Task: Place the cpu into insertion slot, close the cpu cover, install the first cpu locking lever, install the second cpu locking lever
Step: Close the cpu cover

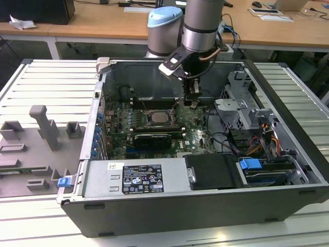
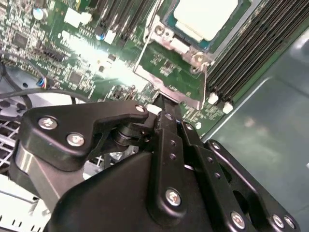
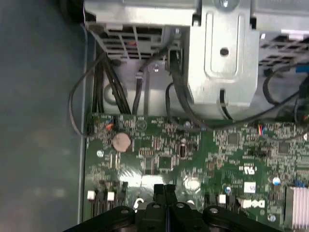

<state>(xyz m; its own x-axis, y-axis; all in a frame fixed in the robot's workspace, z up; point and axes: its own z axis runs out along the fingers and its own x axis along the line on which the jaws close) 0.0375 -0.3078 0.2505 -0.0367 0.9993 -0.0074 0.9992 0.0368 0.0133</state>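
Tool (image 2: pixel 163 100) narrow, fingers pressed together, tip at the free edge of the cover (image 2: pixel 176 93). Cover swung open, off the socket (image 2: pixel 189 37). Cannot tell if the tool pinches the plate. Chip (image 2: pixel 207 17) sits in the socket, pale face up. Green board (image 3: pixel 193 154) lies inside the open case (image 1: pixel 205 216).
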